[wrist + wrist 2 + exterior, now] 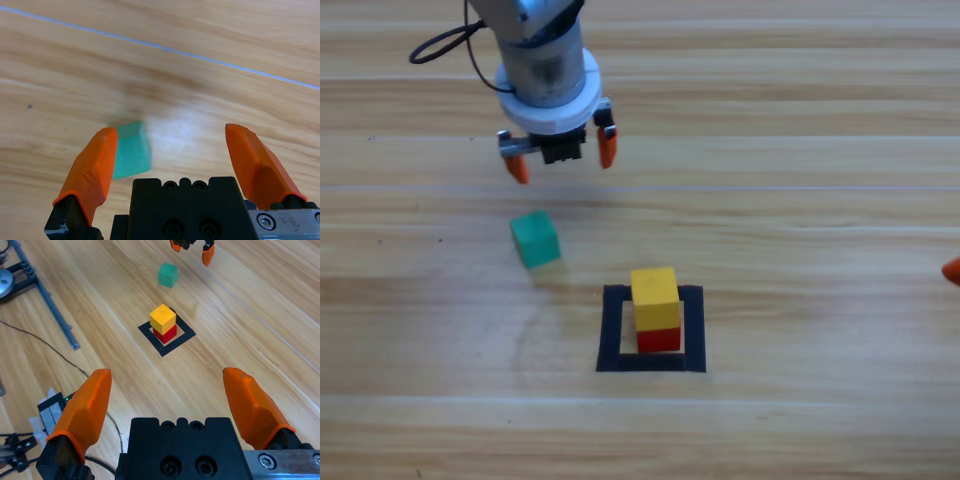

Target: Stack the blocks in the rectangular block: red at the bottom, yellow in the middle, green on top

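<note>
1. While my left gripper [562, 155] hangs above the table at about eleven o'clock from the rectangular block [651, 363], its two orange jaws are spread wide with nothing between them, because the one cube left to move lies loose below it

2. That green cube [535, 238] sits on bare wood at roughly ten o'clock from the taped square, well apart from it and a little skewed to the grain; in my left wrist view the green cube [131, 150] shows just inside my left-hand jaw, off to one side and not centred, so I judge I must shift before closing

3. Inside the tape the red cube [659, 338] rests on the wood and the yellow cube [654, 292] sits squarely on top of it, touching, which leaves the top face free for the last piece; two of three layers look done

4. My right gripper [952, 270] waits at the three o'clock edge of the table, jaws parted and empty, drawn back so the stack stays clear of it; from there it looks on at the tower [163, 322]

5. Risk, as I judge it: knocking the yellow cube when lowering the green
</note>
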